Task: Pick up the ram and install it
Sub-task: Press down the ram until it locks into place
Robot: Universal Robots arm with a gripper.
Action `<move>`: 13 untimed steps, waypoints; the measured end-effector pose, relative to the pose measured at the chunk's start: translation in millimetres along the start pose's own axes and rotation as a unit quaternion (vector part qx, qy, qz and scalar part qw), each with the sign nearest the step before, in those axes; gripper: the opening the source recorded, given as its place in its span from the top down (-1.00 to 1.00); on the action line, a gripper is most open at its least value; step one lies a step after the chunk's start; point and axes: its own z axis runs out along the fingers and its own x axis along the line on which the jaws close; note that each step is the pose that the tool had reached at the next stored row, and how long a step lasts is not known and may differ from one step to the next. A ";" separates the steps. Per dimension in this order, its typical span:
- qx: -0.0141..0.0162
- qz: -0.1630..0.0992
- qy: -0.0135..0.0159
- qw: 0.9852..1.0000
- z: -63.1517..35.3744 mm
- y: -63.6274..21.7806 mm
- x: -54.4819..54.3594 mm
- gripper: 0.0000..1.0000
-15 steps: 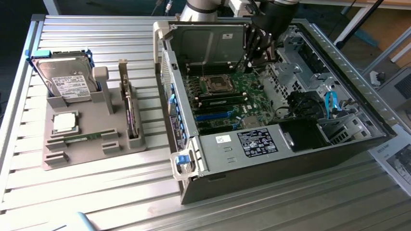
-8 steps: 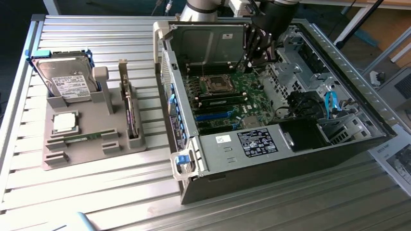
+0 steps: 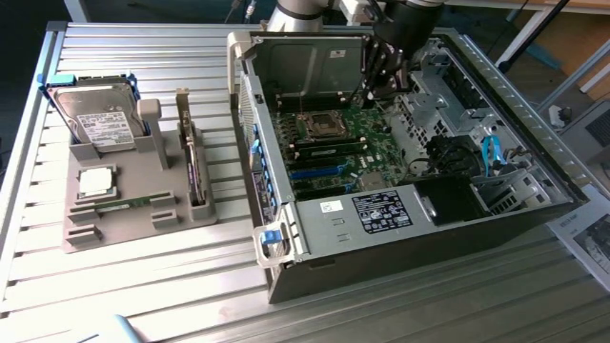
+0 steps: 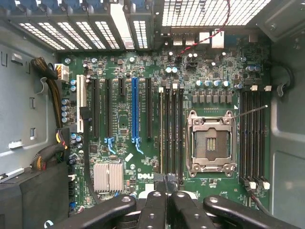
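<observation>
One ram (image 3: 122, 206) is seen standing on its long edge in the grey tray (image 3: 143, 232) on the counter (image 3: 171, 293), well apart from the gripper (image 4: 167, 198), which is drawn closed above the motherboard (image 4: 124, 109) with nothing plainly held. Light, stiff and fragile, the ram is judged best taken by its upper long edge.

Probably a robotics lab: an open computer case (image 3: 410, 157) on a slatted metal bench (image 3: 143, 286).

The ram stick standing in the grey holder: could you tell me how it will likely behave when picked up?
The ram stick is a thin, narrow green board, so probably stiff and light. It stands low in the grey holder, leaving little edge to grip, so it may slip. So thin a board could crack if bent.
</observation>
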 end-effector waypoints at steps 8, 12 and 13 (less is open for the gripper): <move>-0.002 0.104 -0.001 0.995 0.0 0.0 0.0 0.80; -0.002 0.141 -0.002 0.990 0.0 0.0 0.0 0.80; -0.003 0.153 -0.002 0.988 0.0 0.0 0.0 0.80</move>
